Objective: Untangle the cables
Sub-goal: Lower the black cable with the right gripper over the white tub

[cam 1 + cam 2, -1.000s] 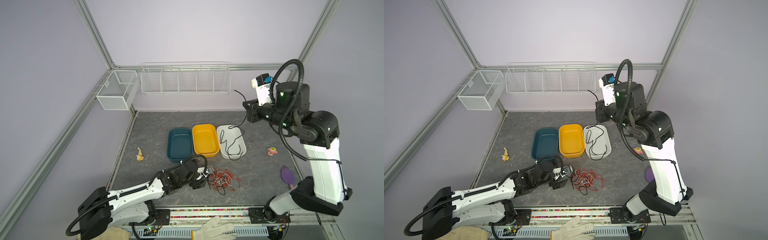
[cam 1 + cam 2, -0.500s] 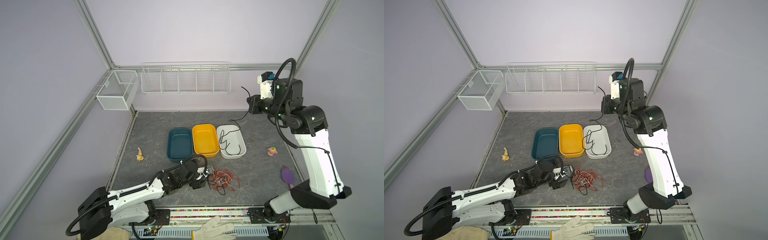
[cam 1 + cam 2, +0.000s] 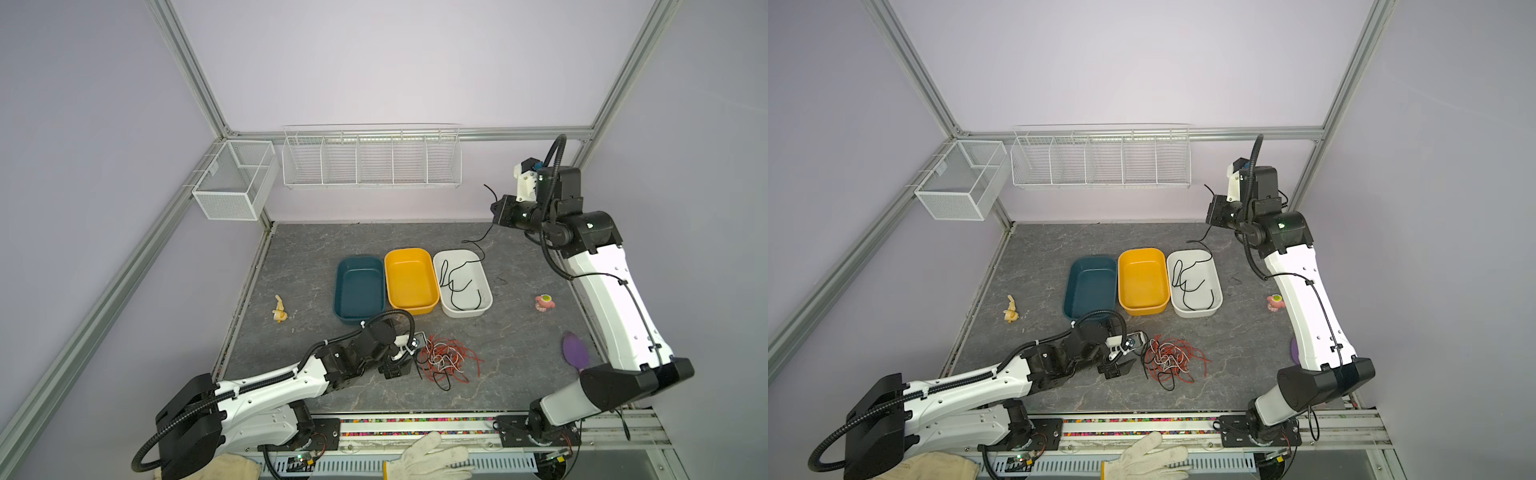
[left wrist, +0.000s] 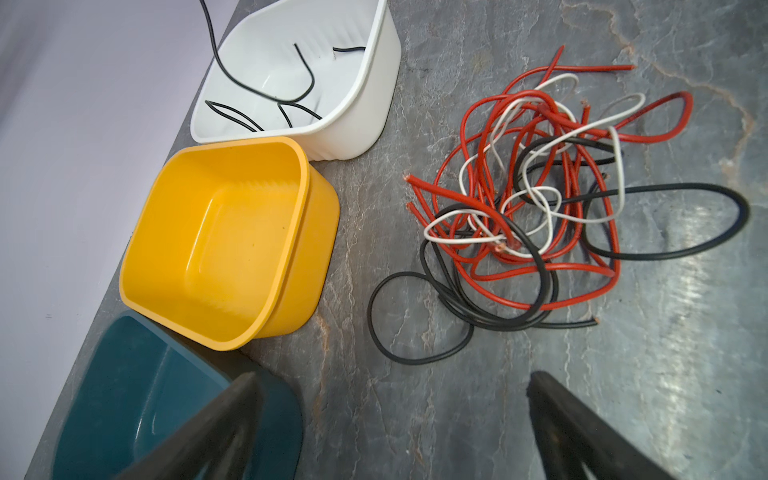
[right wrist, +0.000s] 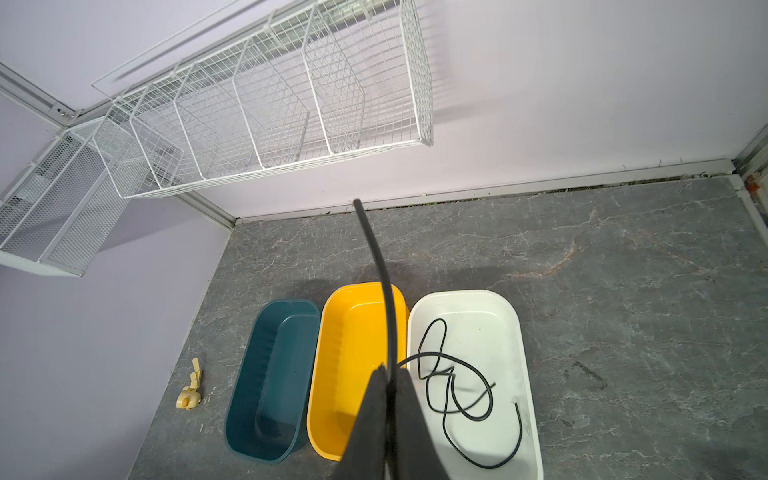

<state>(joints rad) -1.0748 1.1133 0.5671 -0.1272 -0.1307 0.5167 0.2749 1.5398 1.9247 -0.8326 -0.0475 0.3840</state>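
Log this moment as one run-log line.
left gripper: open, beside tangle | right gripper: shut on black cable, raised | cable tail: in white bin | tangle: red, white, black, not gripped

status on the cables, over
Right jaws shut on thin black cable, raised, tail in white plastic bin. Left jaws open beside red-black-white wire tangle. Nothing between them.

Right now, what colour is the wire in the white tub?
Black. The cable in the white tub shows best in the right wrist view.
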